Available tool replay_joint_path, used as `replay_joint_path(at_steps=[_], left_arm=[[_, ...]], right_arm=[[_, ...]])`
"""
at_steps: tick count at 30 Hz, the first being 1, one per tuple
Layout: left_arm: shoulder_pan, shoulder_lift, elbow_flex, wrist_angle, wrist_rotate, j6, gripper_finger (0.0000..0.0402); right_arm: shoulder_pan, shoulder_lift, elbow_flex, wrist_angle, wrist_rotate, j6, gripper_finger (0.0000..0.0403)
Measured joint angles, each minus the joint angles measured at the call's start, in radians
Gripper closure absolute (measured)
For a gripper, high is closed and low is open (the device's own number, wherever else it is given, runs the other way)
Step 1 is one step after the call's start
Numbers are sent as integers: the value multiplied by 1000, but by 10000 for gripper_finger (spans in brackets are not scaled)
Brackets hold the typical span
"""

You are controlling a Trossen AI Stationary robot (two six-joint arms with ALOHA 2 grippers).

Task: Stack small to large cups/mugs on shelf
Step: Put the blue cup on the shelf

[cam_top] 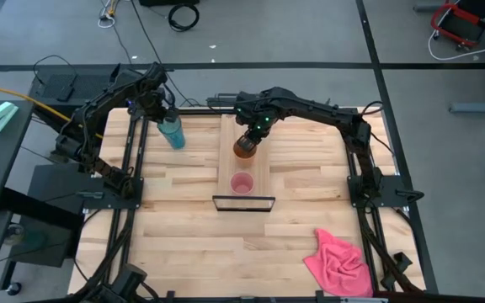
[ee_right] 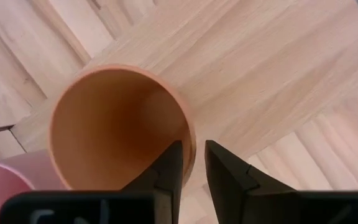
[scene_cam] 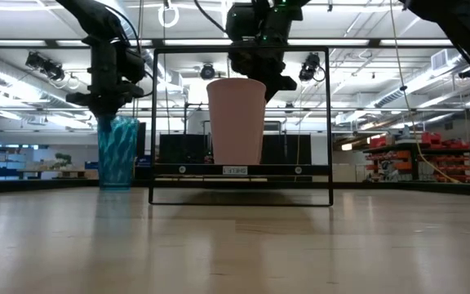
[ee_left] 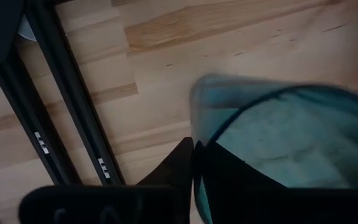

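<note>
A small pink cup point(cam_top: 242, 183) point(scene_cam: 236, 121) stands upright on the light-wood shelf plank point(cam_top: 258, 164), near its black metal frame point(cam_top: 244, 203). My right gripper point(cam_top: 252, 133) point(ee_right: 194, 165) is part open at the orange-brown cup point(cam_top: 244, 150) point(ee_right: 120, 127), just behind the pink cup over the plank. The pink cup hides it in the low view. My left gripper point(cam_top: 167, 114) point(ee_left: 194, 163) is shut on the translucent teal tumbler point(cam_top: 173, 135) point(scene_cam: 117, 153), which is on the tabletop left of the shelf. My left gripper pinches the tumbler's rim wall point(ee_left: 197, 134), one finger outside point(ee_left: 178, 163) and one inside, showing dark through the wall. The fingers come from above, pointing down. The tumbler stands upright with its base on the table point(scene_cam: 117, 186). My right gripper straddles the orange-brown cup's rim wall point(ee_right: 190, 144), one finger inside the cup point(ee_right: 169, 167) and one outside point(ee_right: 224, 174). The fingers come from above, pointing down. The cup is upright, mouth up; whether its base rests on the plank I cannot tell.
A crumpled pink cloth point(cam_top: 339, 263) lies at the near right of the butcher-block tabletop point(cam_top: 183, 244). Dark arm frames point(cam_top: 129, 160) point(cam_top: 362, 160) run along the table's left and right sides. The shelf's far end point(cam_top: 244, 122) is bare wood.
</note>
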Motion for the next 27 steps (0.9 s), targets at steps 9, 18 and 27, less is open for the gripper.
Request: replay_joint_path(at_steps=[9, 18, 27], left_arm=[[0, 0, 1, 5, 2, 24, 389], [-19, 0, 78, -56, -1, 35, 389], [-86, 0, 462, -233, -2, 26, 389]], right_arm=[[-3, -53, 21, -16, -4, 5, 327], [-1, -185, 23, -46, 8, -8, 327], [-1, -348, 14, -80, 139, -17, 327]])
